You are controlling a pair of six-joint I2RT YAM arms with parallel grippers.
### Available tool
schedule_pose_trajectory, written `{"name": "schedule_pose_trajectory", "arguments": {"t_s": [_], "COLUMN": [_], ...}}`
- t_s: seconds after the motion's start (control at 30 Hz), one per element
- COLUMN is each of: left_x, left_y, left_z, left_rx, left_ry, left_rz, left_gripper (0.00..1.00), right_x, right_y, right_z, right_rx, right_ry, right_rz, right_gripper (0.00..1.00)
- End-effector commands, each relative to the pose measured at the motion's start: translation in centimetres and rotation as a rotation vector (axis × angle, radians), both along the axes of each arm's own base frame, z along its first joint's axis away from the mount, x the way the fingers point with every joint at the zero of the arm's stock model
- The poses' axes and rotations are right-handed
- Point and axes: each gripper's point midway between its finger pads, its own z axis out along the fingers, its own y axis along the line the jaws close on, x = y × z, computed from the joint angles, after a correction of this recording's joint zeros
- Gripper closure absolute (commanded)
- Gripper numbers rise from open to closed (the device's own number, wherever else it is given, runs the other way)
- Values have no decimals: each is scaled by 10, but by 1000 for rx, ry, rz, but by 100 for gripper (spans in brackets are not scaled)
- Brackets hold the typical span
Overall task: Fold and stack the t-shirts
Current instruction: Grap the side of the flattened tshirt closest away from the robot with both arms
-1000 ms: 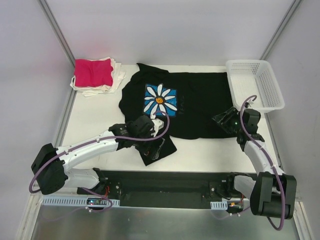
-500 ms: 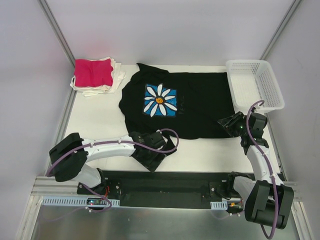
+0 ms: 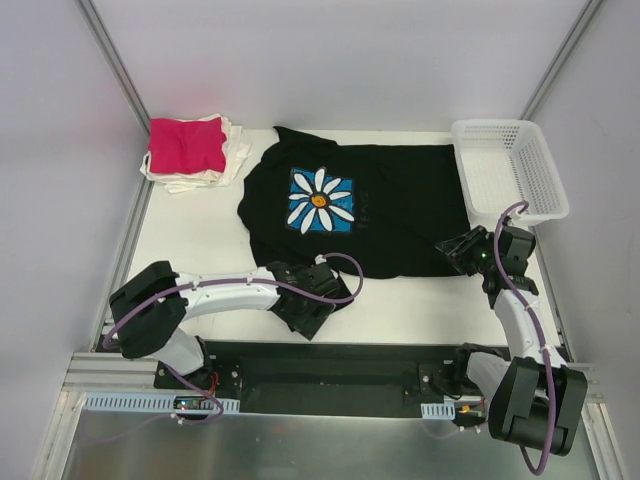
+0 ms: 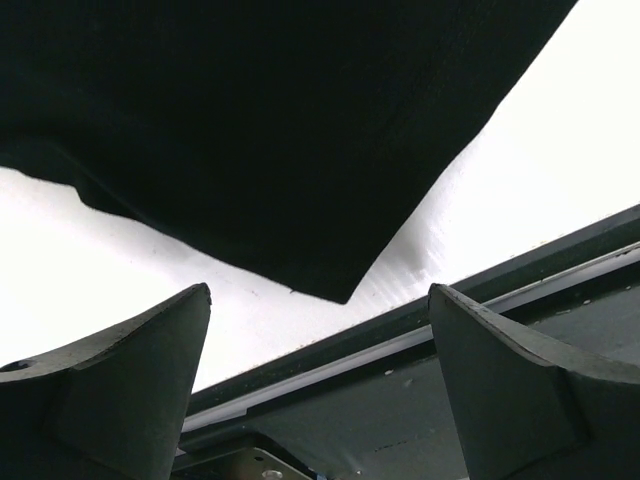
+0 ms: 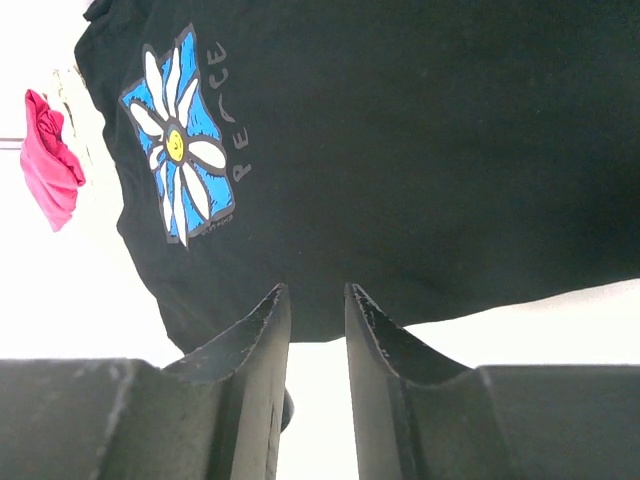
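Shirts lie piled at the far left corner of the worktop (image 3: 200, 240): a pink shirt (image 3: 187, 145) lies on top of white shirts (image 3: 235, 150). Nearer the front edge, the left pincer (image 4: 318, 292) is low over the worktop with its fingers spread wide. A near corner of the black shirt (image 3: 400, 210) lies ahead of the gap, and nothing is gripped. The black shirt is spread flat across the middle, its blue daisy print (image 3: 320, 200) facing up. At the shirt's right hem the right pincer (image 5: 315, 290) has its fingers pressed almost together. Only a thin slit shows between them, and no cloth is seen inside it. A white mesh basket (image 3: 510, 170) stands at the far right corner, just beside the shirt.
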Motion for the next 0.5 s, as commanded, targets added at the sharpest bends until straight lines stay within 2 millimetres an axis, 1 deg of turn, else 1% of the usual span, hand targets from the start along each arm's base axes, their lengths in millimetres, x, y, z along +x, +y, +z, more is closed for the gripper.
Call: {"name": "schedule_pose_trajectory", "arguments": {"t_s": [0.0, 0.2, 0.33, 0.37, 0.43, 0.47], "left_x": [8, 10, 11, 10, 11, 11], "left_y": [-5, -9, -6, -6, -7, -7], "left_z": [2, -1, -2, -3, -4, -6], "left_rx": [23, 25, 34, 37, 35, 41], "left_ry": [-26, -25, -31, -31, -30, -26], "left_rz": [-4, -10, -1, -1, 0, 0], "left_gripper": [11, 13, 15, 18, 21, 26], "right_x": [3, 2, 2, 1, 0, 0], "right_y": [0, -2, -2, -2, -1, -1], "right_z": [6, 5, 2, 1, -1, -1], "right_rx": [4, 3, 5, 7, 12, 14], "right_ry": [-25, -26, -17, -13, -6, -4], "right_rz": [15, 12, 14, 12, 13, 14], "right_gripper": [70, 72, 74, 75, 75, 76]}}
